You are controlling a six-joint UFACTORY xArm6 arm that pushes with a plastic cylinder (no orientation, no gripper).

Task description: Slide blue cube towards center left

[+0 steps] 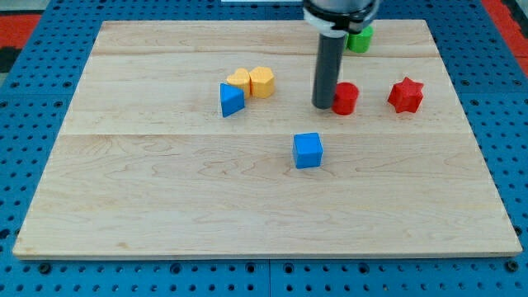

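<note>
While my tip touches 1 red cylinder, 1 blue cube sits apart.

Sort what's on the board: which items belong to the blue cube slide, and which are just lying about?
Job: blue cube; my tip, above the cube toward the view's top, beside the red cylinder.
Lying about: red cylinder, red star, blue triangle, yellow heart, yellow hexagon, green block.

A: Any words, labels or numbers to read here?

B: None. The wooden board is bare grain, the blue pegboard under it carries only holes, and no block face shows a mark.

A: The rod too?

B: Plain dark, no lettering.
</note>
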